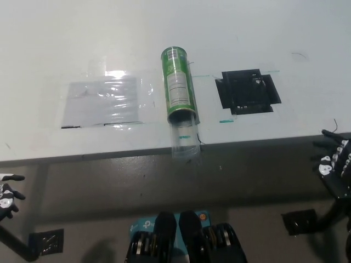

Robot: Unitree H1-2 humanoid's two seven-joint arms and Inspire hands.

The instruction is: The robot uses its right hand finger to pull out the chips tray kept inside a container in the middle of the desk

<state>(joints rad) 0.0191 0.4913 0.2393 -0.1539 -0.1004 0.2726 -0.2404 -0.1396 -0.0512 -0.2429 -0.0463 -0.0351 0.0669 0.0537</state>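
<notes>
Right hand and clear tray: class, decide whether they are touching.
Apart. In the head view the right hand sits at the right edge below the desk, with open floor between it and the clear tray sticking out of the green container.
</notes>
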